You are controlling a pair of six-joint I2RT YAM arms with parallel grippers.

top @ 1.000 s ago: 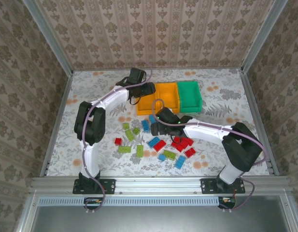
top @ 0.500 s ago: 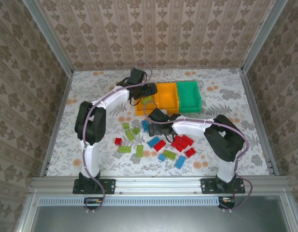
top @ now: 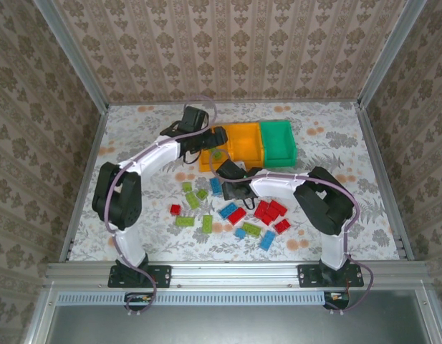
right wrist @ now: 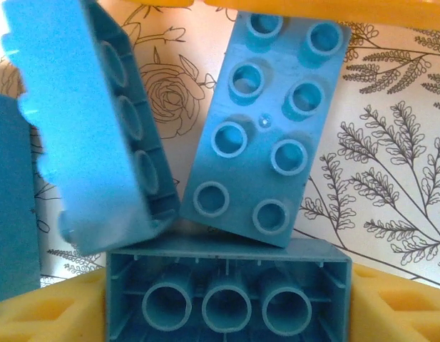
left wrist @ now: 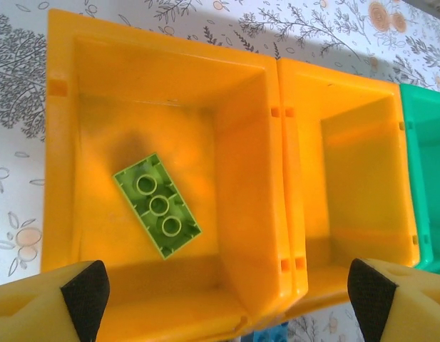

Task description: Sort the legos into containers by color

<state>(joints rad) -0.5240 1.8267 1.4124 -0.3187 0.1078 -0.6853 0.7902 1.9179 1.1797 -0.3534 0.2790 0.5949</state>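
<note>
My left gripper (left wrist: 227, 296) hangs open over the left orange container (left wrist: 63, 142), its fingers (left wrist: 84, 292) apart with nothing between them. A lime green lego (left wrist: 157, 205) lies underside up on that container's floor. To the right stand the middle orange container (left wrist: 348, 107) and the green container (top: 279, 143). My right gripper (right wrist: 227, 306) is low on the table, shut on a blue lego (right wrist: 227, 285) whose hollow underside faces the camera. Two more blue legos (right wrist: 266, 135) touch it.
Red legos (top: 269, 211), green legos (top: 185, 221) and blue legos (top: 267, 240) lie scattered on the flowered tablecloth in front of the containers. Metal rails and patterned walls close in the table. Bare cloth stretches to the far left and far right.
My left gripper opened and the green lego dropped into the left orange container. My right gripper slid left to the blue legos and closed on one.
</note>
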